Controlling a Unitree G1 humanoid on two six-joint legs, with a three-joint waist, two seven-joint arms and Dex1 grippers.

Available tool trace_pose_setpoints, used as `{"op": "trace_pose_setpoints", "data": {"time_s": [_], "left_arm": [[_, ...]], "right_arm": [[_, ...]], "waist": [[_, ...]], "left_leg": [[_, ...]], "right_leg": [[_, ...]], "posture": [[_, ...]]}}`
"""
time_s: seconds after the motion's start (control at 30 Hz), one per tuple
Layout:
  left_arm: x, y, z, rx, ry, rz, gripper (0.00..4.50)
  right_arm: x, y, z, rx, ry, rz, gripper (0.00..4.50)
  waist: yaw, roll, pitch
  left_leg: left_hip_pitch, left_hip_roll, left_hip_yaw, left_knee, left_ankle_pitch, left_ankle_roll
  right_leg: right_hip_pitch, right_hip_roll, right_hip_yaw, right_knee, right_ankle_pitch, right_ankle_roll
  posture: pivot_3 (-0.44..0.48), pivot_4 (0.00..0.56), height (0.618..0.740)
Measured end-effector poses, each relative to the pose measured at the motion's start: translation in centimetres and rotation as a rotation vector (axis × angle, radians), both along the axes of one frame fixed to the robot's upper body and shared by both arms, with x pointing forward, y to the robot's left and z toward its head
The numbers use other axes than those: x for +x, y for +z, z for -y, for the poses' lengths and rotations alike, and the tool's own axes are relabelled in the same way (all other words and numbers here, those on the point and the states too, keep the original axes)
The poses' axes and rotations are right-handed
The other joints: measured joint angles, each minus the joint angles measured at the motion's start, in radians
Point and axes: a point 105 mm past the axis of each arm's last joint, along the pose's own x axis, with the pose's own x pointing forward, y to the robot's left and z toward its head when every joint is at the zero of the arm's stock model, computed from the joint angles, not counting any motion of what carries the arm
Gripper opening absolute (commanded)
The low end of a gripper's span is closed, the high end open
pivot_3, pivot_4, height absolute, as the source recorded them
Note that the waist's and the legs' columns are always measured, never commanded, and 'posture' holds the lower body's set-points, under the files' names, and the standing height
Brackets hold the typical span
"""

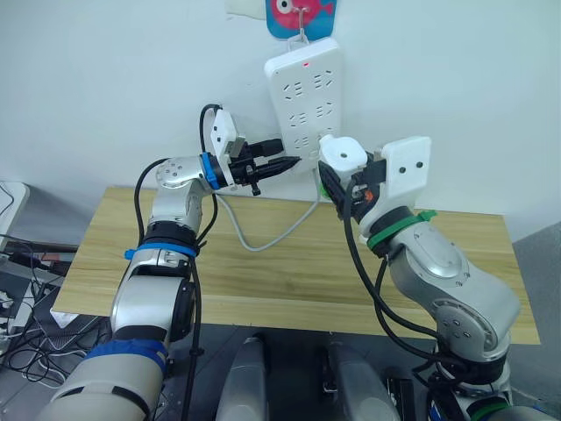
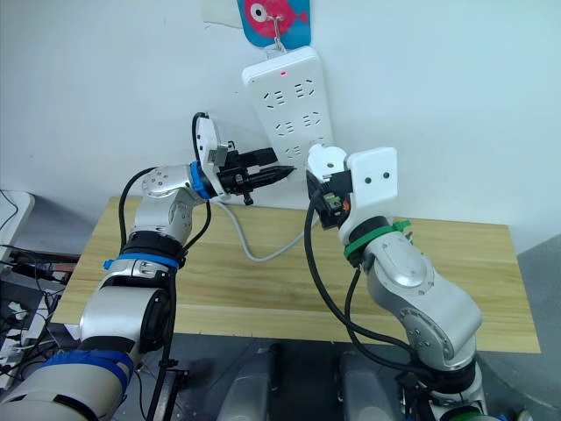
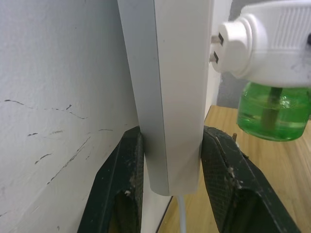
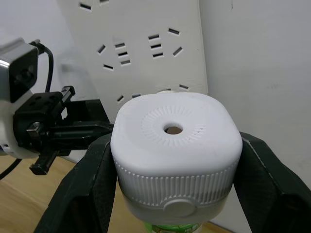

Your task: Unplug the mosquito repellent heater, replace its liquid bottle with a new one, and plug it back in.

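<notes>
Upright, the mosquito repellent heater [image 4: 176, 145] sat clamped in the right gripper [image 4: 175, 189], prongs pointing far toward the power strip [image 3: 167, 92], which the left gripper [image 3: 170, 194] pinched at its lower end.

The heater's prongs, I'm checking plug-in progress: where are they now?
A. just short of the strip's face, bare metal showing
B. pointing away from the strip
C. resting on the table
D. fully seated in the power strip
A: the left wrist view shows the heater with its prongs exposed beside the power strip, which the left hand clamps.
</notes>
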Motion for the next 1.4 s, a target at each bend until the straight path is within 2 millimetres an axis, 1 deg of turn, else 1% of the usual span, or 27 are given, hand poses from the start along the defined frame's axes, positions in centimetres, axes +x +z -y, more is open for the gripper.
{"op": "trace_pose_setpoints", "data": {"time_s": [0.37, 0.63, 0.8, 0.9, 1.4], "left_arm": [[0.1, 0.0, 0.0, 0.004, 0.001, 0.000, 1.34], [0.0, 0.0, 0.1, 0.005, -0.001, 0.009, 1.34], [0.0, 0.1, 0.1, 0.006, -0.001, 0.013, 1.34], [0.0, 0.1, 0.1, 0.006, 0.000, 0.013, 1.34], [0.1, 0.1, 0.0, 0.011, 0.006, 0.017, 1.34]], "right_arm": [[0.0, -0.1, -0.2, -0.001, 0.006, 0.000, 2.91], [0.2, -1.3, 0.1, 0.006, -0.017, -0.055, 2.91], [0.3, -1.1, 0.4, 0.020, -0.025, -0.048, 2.91], [0.4, -0.8, 0.3, 0.032, -0.025, -0.043, 2.91], [0.5, -0.7, -0.1, 0.053, -0.019, -0.061, 2.91]], "waist": [[0.000, 0.000, 0.000], [0.000, 0.000, 0.000], [0.000, 0.000, 0.000], [0.000, 0.000, 0.000], [-0.001, 0.000, 0.000]], "left_leg": [[0.000, 0.000, -0.001, 0.001, 0.000, 0.000], [0.000, 0.000, 0.000, 0.001, 0.000, 0.000], [0.000, 0.000, 0.000, 0.001, 0.000, 0.000], [0.000, 0.000, 0.000, 0.001, 0.000, 0.000], [0.001, 0.000, 0.000, 0.001, 0.001, -0.001]], "right_leg": [[0.000, 0.000, 0.000, 0.000, 0.000, 0.000], [0.000, 0.000, 0.000, 0.000, 0.000, 0.000], [-0.001, 0.000, 0.000, 0.000, 0.000, 0.000], [-0.001, 0.000, 0.000, 0.000, 0.000, 0.000], [-0.002, 0.000, 0.001, 0.002, 0.000, 0.000]], "posture": [[0.003, 0.279, 0.740], [0.007, 0.270, 0.740], [0.011, 0.268, 0.740], [0.012, 0.269, 0.740], [0.008, 0.274, 0.740]]}}
